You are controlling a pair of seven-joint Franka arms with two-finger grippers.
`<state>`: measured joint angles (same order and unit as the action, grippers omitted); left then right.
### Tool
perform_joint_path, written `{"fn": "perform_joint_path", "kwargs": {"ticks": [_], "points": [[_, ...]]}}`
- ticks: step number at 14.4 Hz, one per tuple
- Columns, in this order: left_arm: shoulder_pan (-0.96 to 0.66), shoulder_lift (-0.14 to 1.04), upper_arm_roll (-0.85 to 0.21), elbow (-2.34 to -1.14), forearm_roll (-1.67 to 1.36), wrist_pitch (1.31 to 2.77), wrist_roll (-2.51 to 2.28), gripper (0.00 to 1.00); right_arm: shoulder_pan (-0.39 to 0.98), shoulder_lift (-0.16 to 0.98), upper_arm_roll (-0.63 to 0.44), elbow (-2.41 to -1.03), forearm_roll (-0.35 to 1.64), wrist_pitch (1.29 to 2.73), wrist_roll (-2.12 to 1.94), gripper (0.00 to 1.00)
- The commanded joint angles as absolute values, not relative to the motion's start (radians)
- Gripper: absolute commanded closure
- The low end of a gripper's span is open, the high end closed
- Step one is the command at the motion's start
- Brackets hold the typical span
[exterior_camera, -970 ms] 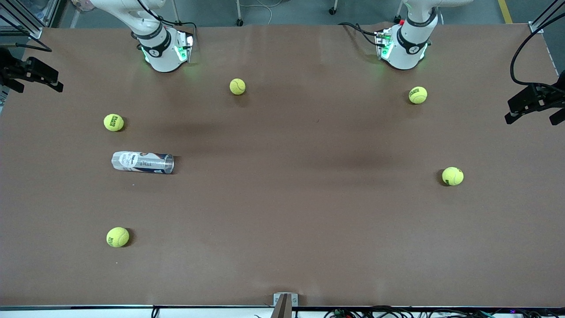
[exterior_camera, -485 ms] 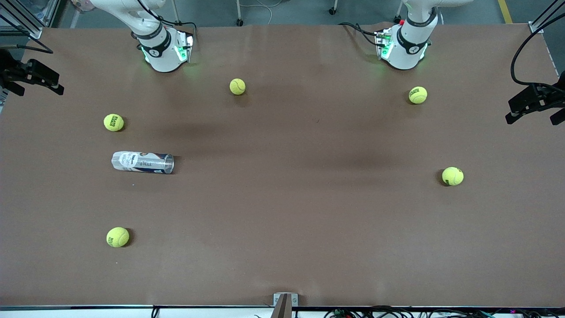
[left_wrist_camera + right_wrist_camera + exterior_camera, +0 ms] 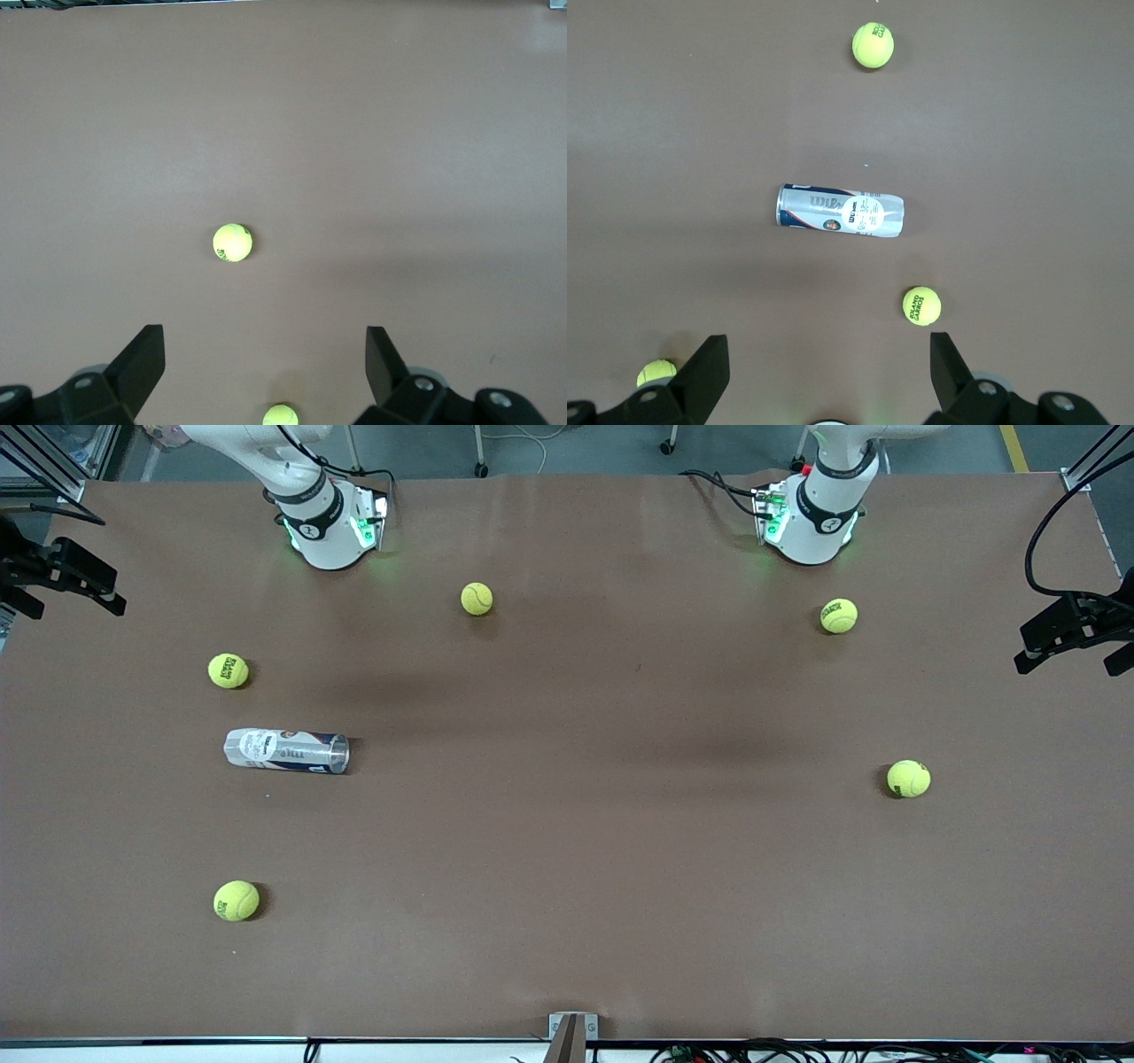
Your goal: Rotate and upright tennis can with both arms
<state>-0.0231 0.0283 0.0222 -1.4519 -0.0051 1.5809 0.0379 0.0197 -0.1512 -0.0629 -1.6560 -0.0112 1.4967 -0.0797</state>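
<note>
Can [image 3: 285, 751] flat, long axis along table, mouth twd left-arm end | both jaws wide, empty

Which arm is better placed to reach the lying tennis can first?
The right arm, probably. The tennis can lies on its side toward the right arm's end of the table, and the open right gripper hangs over it. The open left gripper sees only balls.

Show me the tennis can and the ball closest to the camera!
tennis can [image 3: 285, 750], front view, middle of its label as it lies on its side.
tennis ball nearest the front camera [image 3: 236, 901], front view, centre of the ball.
</note>
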Motion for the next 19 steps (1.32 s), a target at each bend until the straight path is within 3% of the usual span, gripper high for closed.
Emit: {"fn": "perform_joint_path", "kwargs": {"ticks": [1, 7, 10, 19], "points": [[-0.023, 0.023, 0.020, -1.443, 0.014, 1.566, 0.035, 0.00, 0.003, -0.103, -0.072, -1.635, -0.017, 1.523, -0.084, 0.00], [-0.023, 0.023, 0.020, -1.445, 0.014, 1.566, 0.034, 0.00, -0.043, 0.012, -0.072, -1.631, -0.031, 1.606, -0.086, 0.00], [-0.025, 0.025, 0.020, -1.445, 0.015, 1.566, 0.035, 0.00, -0.052, 0.018, -0.075, -1.638, -0.040, 1.609, -0.001, 0.00], [-0.025, 0.025, 0.020, -1.447, 0.015, 1.565, 0.035, 0.00, -0.054, 0.078, -0.069, -1.690, -0.023, 1.572, 1.119, 0.00]]}}
